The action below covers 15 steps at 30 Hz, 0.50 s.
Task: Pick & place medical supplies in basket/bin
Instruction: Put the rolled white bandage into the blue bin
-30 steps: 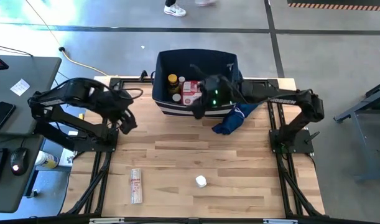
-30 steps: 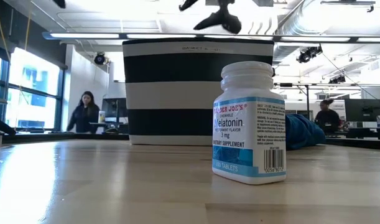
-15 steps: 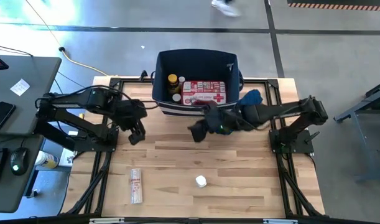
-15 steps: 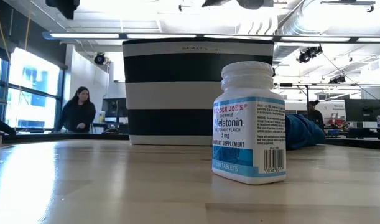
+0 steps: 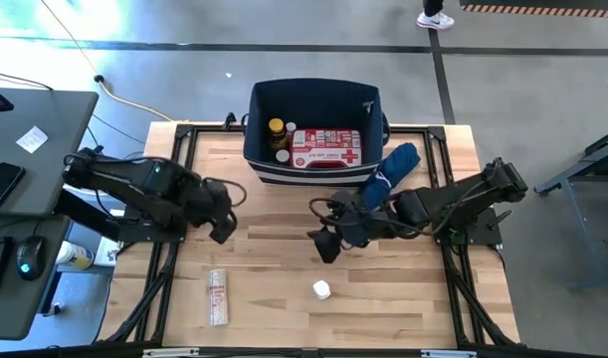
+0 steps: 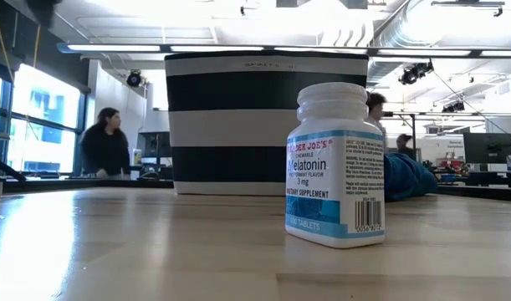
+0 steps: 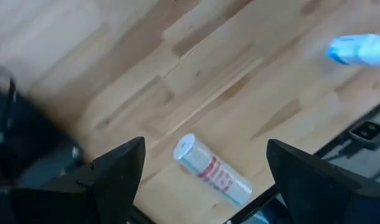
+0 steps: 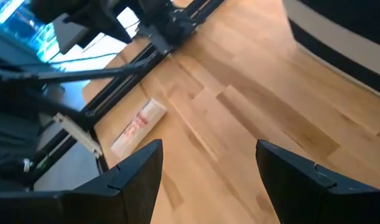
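Wooden table (image 5: 284, 239): left gripper (image 5: 222, 231) spread wide above white tube (image 7: 213, 170); right gripper (image 5: 326, 246) wide too, just short of small white bottle (image 5: 322, 289). Navy bin (image 5: 313, 96) well behind both.

Two matte black jointed arms on black tube-frame stands, black cables looping along them; each hand (image 7: 202, 180) has broad, wedge-shaped black fingers (image 8: 134, 171).

Wooden table (image 5: 284, 249): bin (image 5: 314, 99), bottle (image 5: 322, 289), tube (image 5: 218, 296)
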Motion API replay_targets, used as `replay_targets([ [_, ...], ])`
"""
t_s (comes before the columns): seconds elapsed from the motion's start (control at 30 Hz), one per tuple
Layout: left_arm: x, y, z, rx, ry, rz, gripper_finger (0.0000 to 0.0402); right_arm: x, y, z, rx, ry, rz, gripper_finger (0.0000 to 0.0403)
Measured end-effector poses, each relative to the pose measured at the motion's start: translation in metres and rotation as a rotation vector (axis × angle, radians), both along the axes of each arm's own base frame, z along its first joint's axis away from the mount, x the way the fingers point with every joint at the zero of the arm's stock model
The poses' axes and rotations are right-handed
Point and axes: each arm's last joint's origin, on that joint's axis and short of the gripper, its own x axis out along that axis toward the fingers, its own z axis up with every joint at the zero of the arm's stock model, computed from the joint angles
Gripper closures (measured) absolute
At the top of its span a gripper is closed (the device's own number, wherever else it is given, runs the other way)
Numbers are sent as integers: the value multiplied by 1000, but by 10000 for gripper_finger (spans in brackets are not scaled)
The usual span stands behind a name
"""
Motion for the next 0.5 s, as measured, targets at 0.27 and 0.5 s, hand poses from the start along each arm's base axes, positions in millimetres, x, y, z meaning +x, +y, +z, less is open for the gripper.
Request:
replay_targets([
  [0.27, -4, -33, -42, -66, 171, 179, 32, -13, 33, 0, -41, 13, 147, 155],
  [0.5, -7, -62, -92, -179, 233, 382, 32, -22, 48, -3, -158, 54, 272, 155],
])
